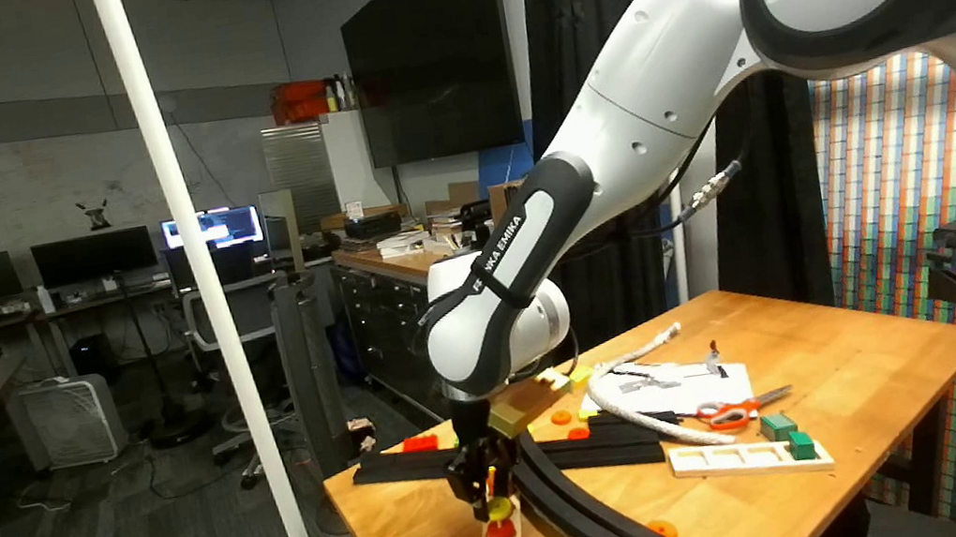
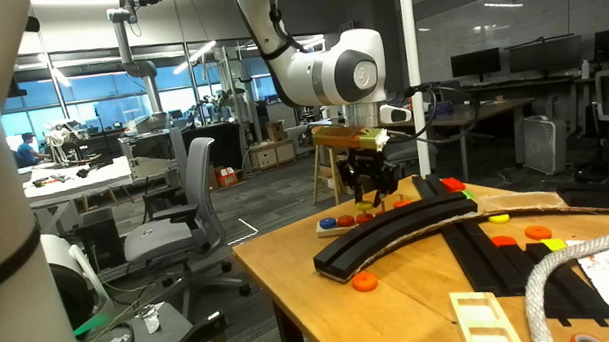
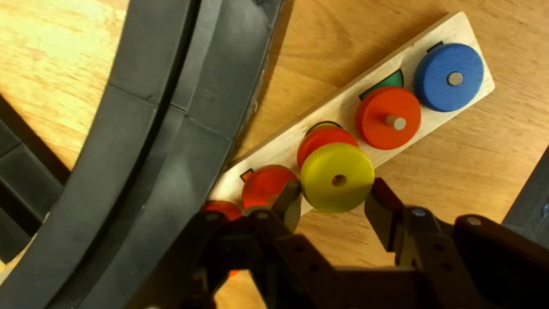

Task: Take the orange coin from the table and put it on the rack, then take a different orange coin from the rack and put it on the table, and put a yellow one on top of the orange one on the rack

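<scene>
Holed yellow disc gripped by the hand above the table

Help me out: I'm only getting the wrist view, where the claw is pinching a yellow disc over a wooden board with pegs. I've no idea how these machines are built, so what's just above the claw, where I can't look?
Observer: In both exterior views a gold-coloured block sits on the arm just above the claw.
Visitor: Funny spot for it! Are any loose discs lying outside my picture?
Observer: Yes. Among others, an orange disc lies flat on the tabletop, on no peg.
Visitor: And is anything sharp lying around?
Observer: In an exterior view, orange-handled scissors lie there too.
</scene>
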Controlling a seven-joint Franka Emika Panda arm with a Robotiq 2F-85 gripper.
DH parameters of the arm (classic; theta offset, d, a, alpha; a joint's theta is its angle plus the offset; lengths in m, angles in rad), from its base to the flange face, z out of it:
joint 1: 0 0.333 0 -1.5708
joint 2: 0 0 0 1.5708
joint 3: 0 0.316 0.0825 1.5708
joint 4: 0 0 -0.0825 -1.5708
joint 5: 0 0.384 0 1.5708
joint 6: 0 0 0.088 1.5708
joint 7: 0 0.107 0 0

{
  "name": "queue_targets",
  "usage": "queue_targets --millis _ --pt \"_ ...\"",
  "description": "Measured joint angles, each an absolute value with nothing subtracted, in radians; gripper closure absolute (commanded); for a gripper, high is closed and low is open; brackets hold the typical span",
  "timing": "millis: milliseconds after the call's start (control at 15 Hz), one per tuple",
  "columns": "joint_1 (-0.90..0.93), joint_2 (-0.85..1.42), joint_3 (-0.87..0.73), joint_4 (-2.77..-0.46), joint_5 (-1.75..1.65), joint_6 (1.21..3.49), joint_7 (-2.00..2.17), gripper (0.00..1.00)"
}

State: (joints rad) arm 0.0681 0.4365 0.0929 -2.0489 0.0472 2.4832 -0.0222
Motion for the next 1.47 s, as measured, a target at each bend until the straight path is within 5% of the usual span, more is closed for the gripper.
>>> queue_targets --millis 1467 --pt "0.053 0.449 0.098 -2.053 0.084 2.479 -0.023 0.78"
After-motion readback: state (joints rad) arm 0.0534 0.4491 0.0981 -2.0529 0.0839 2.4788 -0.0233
